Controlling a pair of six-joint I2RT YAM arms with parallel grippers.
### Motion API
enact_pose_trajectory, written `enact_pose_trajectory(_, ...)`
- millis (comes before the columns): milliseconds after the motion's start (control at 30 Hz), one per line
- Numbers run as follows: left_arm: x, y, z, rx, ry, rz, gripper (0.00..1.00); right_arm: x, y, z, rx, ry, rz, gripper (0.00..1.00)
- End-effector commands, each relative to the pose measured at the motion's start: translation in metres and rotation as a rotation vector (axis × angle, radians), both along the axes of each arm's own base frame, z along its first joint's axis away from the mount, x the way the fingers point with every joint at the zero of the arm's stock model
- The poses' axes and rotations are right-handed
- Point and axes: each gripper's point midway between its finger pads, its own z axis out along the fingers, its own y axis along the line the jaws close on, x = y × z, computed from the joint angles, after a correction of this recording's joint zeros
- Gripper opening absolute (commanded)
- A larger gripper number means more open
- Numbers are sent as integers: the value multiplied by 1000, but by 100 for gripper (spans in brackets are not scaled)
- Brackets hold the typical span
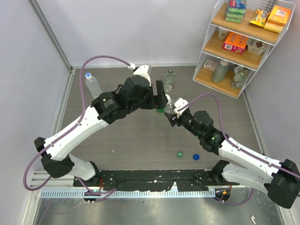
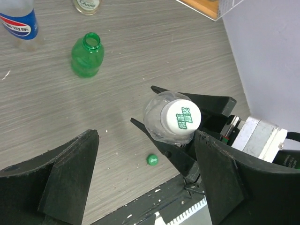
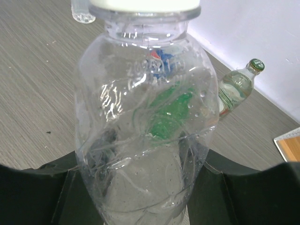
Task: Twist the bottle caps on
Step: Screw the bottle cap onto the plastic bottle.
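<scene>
Grey table (image 1: 140, 138): right fingers (image 3: 37, 197) grasp clear bottle (image 3: 145, 140); left fingers (image 2: 61, 178) released above white cap (image 2: 180, 116).

The clear, thin-walled plastic bottle (image 3: 145, 131) is glossy and creased, its embossed ridges catching the light; its smooth white plastic cap (image 2: 180, 116) carries green print. My right fingers (image 3: 33, 197) are matt black plastic, and my left fingers (image 2: 56, 178) look the same, slightly grainy along the edges. The translucent green plastic bottle (image 2: 86, 56) shines. The grey wood-grain tabletop (image 2: 140, 56) is matt and finely streaked. The small green plastic cap (image 2: 152, 160) looks smooth and faintly glossy.
</scene>
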Motion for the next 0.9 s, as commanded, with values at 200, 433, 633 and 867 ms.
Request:
enact_pose_trajectory(200,16,-3,22,-2,-82,126,84,10,-3,11,40,-50,-58,1)
enact_pose_trajectory(433,17,-18,27,-55,-86,90,76,11,-1,7,32,-43,-52,1)
enact_pose_trajectory(633,20,-30,21,-76,-78,79,75,8,2,7,32,-37,-32,1)
enact_pose_trajectory(867,20,-34,14,-61,-65,74,72,8,-1,11,43,-46,-43,1)
